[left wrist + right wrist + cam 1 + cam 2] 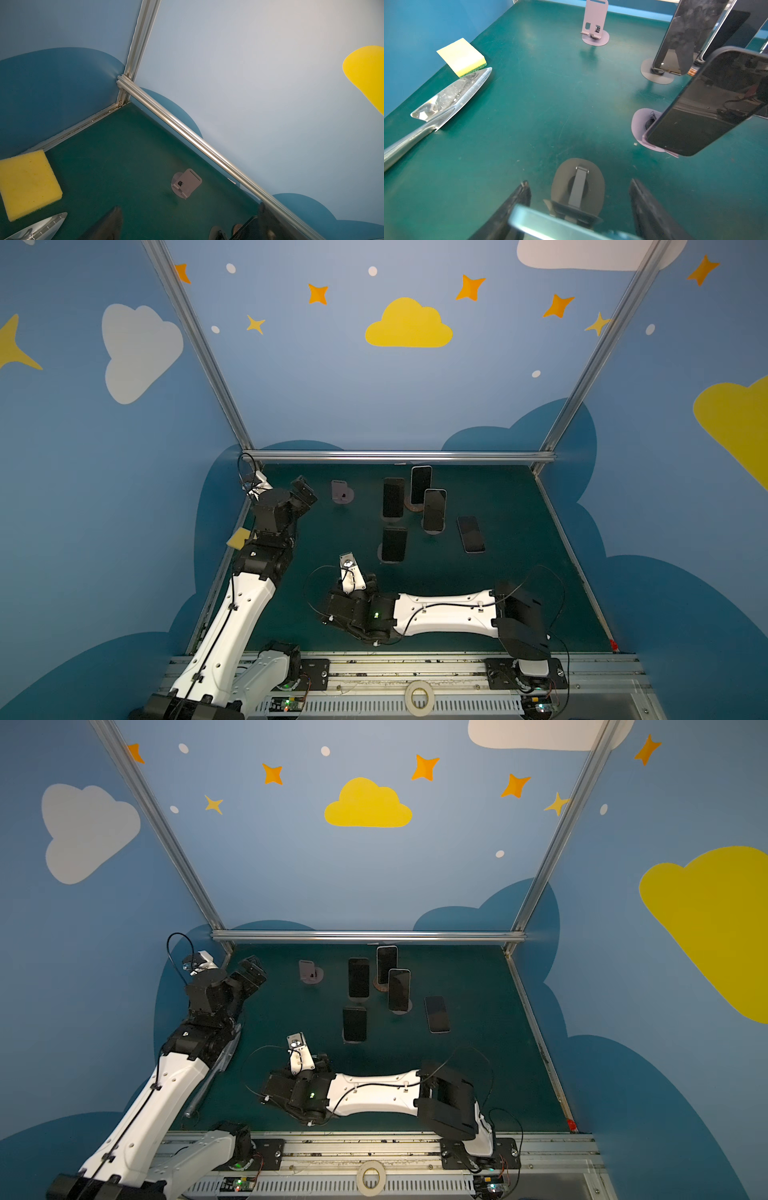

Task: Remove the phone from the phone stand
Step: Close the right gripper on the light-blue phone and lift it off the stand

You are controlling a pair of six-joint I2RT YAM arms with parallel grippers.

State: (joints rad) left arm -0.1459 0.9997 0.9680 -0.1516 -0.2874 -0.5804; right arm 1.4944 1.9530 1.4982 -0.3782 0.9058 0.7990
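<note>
The right gripper (579,199) straddled a phone (550,223) above its stand (578,182); whether it gripped, I cannot tell. The left gripper (187,220) stood spread, empty.

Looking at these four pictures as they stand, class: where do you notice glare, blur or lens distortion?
Both top views: frame posts splay outward, wide-angle distortion; dim table. Right wrist view: knife blade glints, nearest phone mirrors surroundings, blurred phone edge between the fingers. Left wrist view: near finger soft.
</note>
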